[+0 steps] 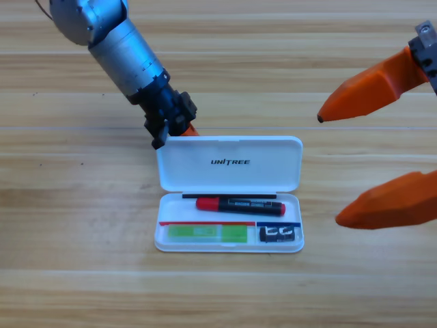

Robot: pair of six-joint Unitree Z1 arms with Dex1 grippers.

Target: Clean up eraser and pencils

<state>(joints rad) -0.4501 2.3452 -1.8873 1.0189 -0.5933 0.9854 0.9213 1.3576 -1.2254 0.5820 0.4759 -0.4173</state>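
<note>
Lying open on the wooden table [68, 205], the white plastic case [229, 164] holds the red-and-black pen [240, 204], the light-green stick [208, 234] and, at its near right, the small black eraser [279, 234]. The left gripper [179, 130] sits at the lid's far left corner; its grip cannot be made out. The right gripper [329, 167] waits spread wide, empty.

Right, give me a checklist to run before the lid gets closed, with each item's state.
1. Red-and-black pen inside the white case: ok.
2. Green and white stick in the front compartment: ok.
3. Eraser in the front right corner: ok.
4. Nothing sticking over the rim: ok, as far as visible.
5. Left gripper placed at the open lid, upper left corner: ok; contact cannot tell.
6. Right gripper away from the case, fingers spread: ok.
</note>
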